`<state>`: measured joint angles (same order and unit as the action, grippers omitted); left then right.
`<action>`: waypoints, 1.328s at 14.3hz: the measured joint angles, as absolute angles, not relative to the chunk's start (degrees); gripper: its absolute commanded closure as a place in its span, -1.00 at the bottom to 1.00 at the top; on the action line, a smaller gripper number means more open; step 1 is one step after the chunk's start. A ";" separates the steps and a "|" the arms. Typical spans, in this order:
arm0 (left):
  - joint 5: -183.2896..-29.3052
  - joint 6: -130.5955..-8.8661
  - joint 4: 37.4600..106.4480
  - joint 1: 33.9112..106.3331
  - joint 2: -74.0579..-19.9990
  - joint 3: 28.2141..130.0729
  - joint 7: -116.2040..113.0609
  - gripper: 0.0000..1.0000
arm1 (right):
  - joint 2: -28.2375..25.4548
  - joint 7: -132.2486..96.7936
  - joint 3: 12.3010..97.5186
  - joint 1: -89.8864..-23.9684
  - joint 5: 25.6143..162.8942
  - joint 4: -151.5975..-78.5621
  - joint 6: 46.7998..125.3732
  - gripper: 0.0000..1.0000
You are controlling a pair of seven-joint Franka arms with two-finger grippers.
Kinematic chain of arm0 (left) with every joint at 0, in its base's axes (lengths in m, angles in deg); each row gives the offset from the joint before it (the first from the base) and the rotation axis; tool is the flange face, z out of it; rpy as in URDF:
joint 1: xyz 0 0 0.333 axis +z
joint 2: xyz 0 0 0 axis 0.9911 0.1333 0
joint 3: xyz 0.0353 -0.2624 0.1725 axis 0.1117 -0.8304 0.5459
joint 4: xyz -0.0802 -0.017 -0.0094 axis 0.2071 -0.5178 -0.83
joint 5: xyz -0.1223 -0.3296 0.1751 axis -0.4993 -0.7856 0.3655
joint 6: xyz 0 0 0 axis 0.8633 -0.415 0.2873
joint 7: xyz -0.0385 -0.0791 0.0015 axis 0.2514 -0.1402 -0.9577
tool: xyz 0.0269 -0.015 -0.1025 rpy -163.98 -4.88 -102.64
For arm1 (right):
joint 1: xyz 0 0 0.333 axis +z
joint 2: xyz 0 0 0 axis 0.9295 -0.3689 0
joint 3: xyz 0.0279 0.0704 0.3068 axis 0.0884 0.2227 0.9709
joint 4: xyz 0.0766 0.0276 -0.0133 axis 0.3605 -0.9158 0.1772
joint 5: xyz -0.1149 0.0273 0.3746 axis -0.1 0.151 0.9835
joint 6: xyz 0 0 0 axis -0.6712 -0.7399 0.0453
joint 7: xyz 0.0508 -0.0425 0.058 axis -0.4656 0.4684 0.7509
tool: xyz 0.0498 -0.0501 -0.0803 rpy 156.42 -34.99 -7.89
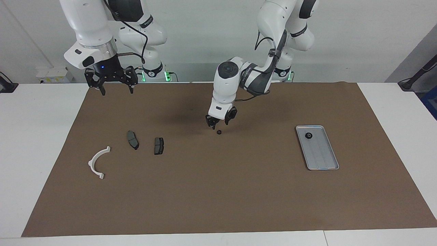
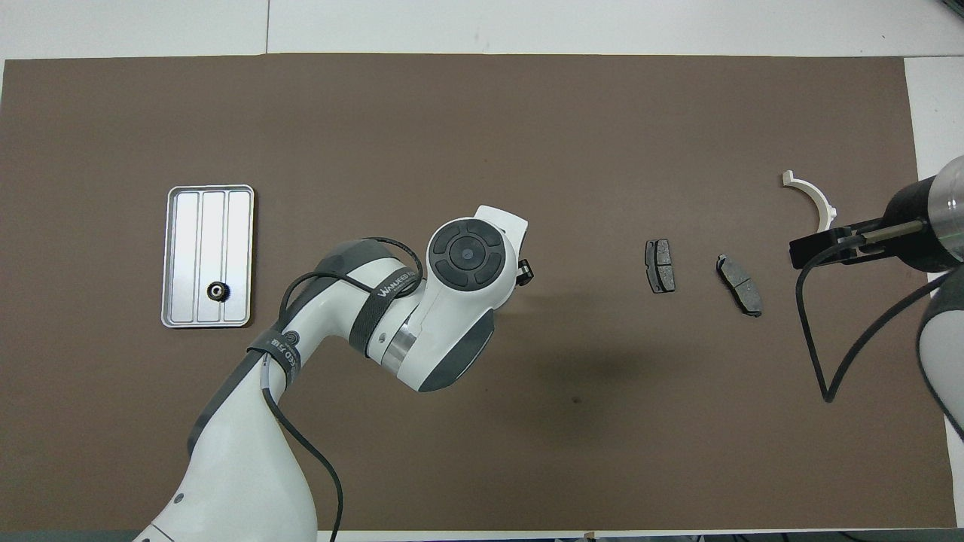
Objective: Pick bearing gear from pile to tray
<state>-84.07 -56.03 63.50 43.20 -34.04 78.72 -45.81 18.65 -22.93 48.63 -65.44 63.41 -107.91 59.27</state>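
The right gripper [image 1: 115, 88] is waiting high over the right part of the mat, near the white arc, its fingers spread wide and holding nothing. The left gripper [image 1: 220, 122] is hanging low at mid-table with its fingers apart, empty, just above a small black bearing gear [image 1: 219, 132] that is lying on the brown mat [image 1: 218, 191] right under its tips. Toward the right arm's end from that gripper, two brake pads [image 1: 132, 139] are lying side by side, with the white arc [image 1: 98, 162] next to them. Toward the left arm's end, the tray [image 1: 327, 166] is holding another bearing gear [image 1: 308, 135].
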 measured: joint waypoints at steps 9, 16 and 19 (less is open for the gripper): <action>-84.06 -60.32 67.20 42.97 -33.38 78.82 -46.16 -0.33 | 18.57 -22.32 48.22 -66.48 65.32 -105.53 55.55 -1.00; -84.06 -60.96 68.25 40.92 -33.38 78.60 -48.36 -0.23 | 18.50 -22.09 48.15 -68.33 65.10 -105.59 55.56 -1.00; -84.06 -60.98 68.31 40.92 -33.39 78.83 -48.38 -0.23 | 18.50 -22.01 48.10 -69.70 65.10 -105.59 55.56 -1.00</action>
<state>-84.06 -60.98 68.31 40.92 -33.39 78.83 -48.38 18.50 -22.01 48.10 -69.70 65.10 -105.59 55.56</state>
